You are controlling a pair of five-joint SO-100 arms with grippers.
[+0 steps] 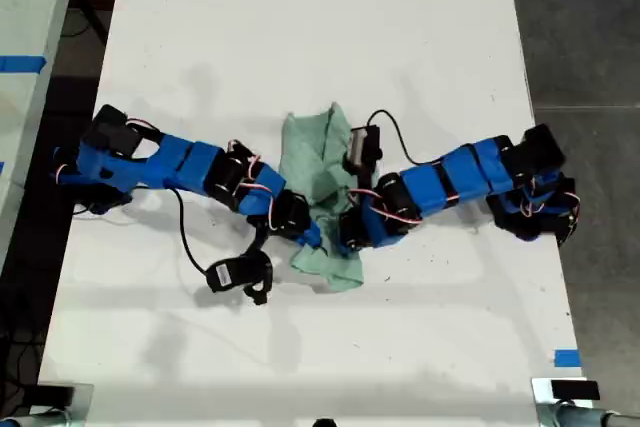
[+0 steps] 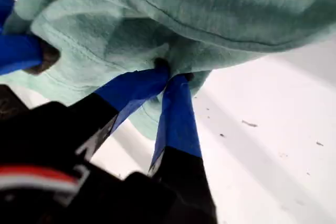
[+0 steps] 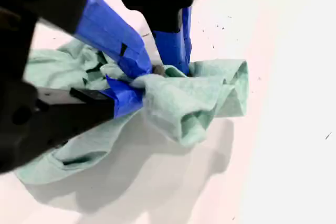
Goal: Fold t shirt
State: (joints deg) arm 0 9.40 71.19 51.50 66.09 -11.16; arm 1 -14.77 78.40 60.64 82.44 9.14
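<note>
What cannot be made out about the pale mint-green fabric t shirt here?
Exterior view: both blue arms cover the middle of the pale mint-green fabric t shirt, hiding its outline.
First wrist view: my first gripper hides the pinched fold; edges crop the shirt.
Second wrist view: my second gripper covers cloth behind it.

One t shirt (image 1: 322, 179), two blue arms and one white table (image 1: 300, 27).

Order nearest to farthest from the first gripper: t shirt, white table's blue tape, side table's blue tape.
1. t shirt: in my first gripper.
2. white table's blue tape: exterior view's lower right.
3. side table's blue tape: exterior view's left edge.
</note>
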